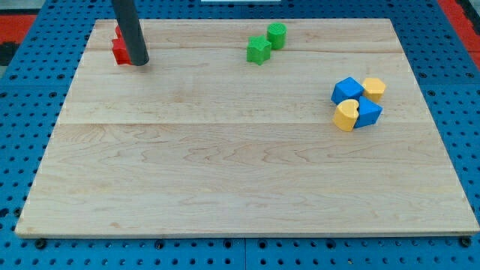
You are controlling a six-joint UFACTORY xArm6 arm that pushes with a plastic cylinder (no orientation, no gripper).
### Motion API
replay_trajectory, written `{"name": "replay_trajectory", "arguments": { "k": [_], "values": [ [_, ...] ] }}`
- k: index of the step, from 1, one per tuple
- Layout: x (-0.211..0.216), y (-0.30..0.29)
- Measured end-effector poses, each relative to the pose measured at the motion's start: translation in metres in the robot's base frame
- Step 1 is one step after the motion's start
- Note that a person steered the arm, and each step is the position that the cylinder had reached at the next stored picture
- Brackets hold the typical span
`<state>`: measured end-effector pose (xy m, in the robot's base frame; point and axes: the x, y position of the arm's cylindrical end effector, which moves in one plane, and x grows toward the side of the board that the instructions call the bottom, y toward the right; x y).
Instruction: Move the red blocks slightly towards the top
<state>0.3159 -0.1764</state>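
With the red blocks [119, 46] parked at about 10 o'clock on the worktop [225, 172], close to its top-left corner, little room seen for travel toward the view's top; hence only a slight nudge judged possible, in keeping with the task wording; exact count and shapes of the reds not resolvable, largely hidden behind the rod; two red pieces apparently stacked in depth, one nearer the top edge, one lower.

Tip [139, 63] set down just at the lower right of the reds, touching or very nearly so; contact not certain from this angle; position below them read as a stance for pushing upward, though offset to the right, so risk of the reds sliding leftward off-line noted.

No claw on this rig; nothing to open or close, nothing clamped; rod end simply resting against the blocks' flank.

Elsewhere: green star-like block [259, 50] and green cylinder [277, 34] together near 12 o'clock, well apart from the tip; cluster at 3 o'clock of two blue blocks [348, 90] [368, 113] and two yellow blocks [373, 88] [346, 115], packed touching; all irrelevant to the push and clear of its path.
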Motion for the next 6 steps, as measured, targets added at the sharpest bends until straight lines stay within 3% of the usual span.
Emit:
{"name": "replay_trajectory", "arguments": {
  "k": [6],
  "values": [
    [-0.016,-0.023]
  ]
}}
